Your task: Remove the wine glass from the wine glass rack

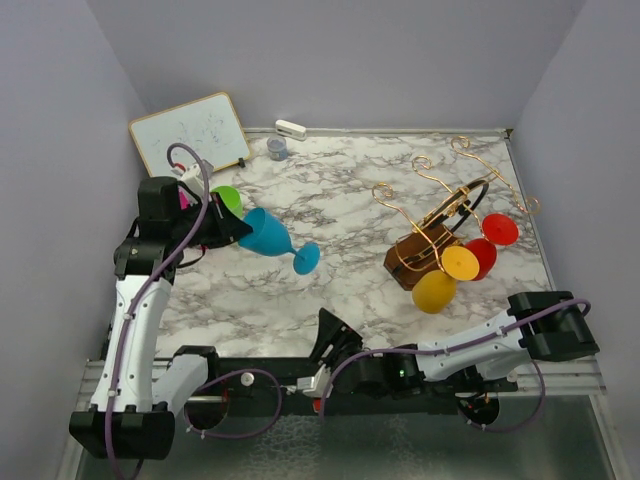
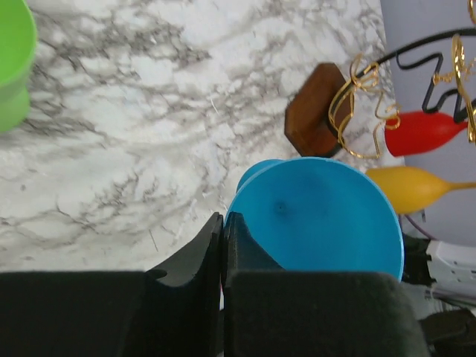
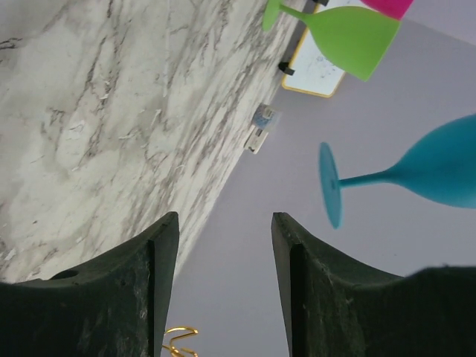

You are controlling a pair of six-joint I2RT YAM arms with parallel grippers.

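My left gripper (image 1: 232,230) is shut on the rim of a blue wine glass (image 1: 268,236), which is tilted on its side with its foot (image 1: 306,258) pointing right, toward the rack. In the left wrist view the fingers (image 2: 223,219) pinch the blue bowl's edge (image 2: 320,216). The wine glass rack (image 1: 418,255), a brown wooden block with gold wire arms, stands at the right and holds red (image 1: 500,229) and yellow (image 1: 434,291) glasses. My right gripper (image 1: 328,325) is open and empty, low near the front edge; its wrist view shows the jaws (image 3: 224,217) wide apart.
A green glass (image 1: 228,198) and a pink one (image 3: 387,6) are behind the left gripper. A whiteboard (image 1: 190,132) leans at the back left, with a small blue-grey roll (image 1: 277,148) and a white object (image 1: 290,129) by the back wall.
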